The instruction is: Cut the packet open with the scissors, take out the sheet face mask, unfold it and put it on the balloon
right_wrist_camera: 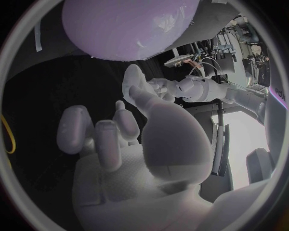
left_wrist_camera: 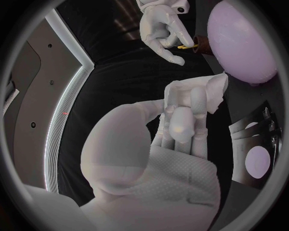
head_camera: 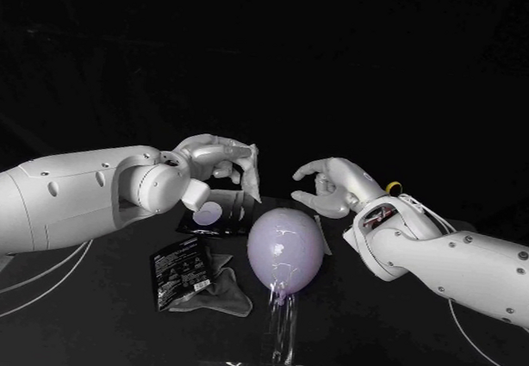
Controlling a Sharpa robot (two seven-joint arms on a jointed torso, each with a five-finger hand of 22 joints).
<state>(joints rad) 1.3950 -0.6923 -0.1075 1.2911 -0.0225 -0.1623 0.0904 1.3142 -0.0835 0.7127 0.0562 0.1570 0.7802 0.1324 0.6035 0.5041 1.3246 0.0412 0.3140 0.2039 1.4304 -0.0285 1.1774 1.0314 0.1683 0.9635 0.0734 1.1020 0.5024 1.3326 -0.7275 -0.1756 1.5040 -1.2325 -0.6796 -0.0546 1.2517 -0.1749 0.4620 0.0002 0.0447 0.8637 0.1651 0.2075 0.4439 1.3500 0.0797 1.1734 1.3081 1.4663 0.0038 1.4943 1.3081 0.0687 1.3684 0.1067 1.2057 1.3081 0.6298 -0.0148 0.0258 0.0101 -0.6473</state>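
Note:
My left hand (head_camera: pixel 215 157) is raised behind the balloon and pinches the folded white sheet mask (head_camera: pixel 249 170), which hangs from its fingertips (left_wrist_camera: pixel 180 120); the mask (left_wrist_camera: pixel 202 91) is still bunched. The lilac balloon (head_camera: pixel 287 244) stands upright on a clear stand (head_camera: pixel 279 340) in the middle of the table. My right hand (head_camera: pixel 326 187) hovers opposite, a short gap from the mask, with its fingers loosely curved and nothing in them (right_wrist_camera: pixel 114 139). The cut black packet (head_camera: pixel 182 271) lies on the table left of the balloon. A yellow scissors handle (head_camera: pixel 393 187) peeks out behind my right wrist.
A dark holder with a round lilac label (head_camera: pixel 212 215) sits behind the packet, under my left hand. A grey scrap (head_camera: pixel 225 297) lies beside the packet. White cables trail along both sides of the table.

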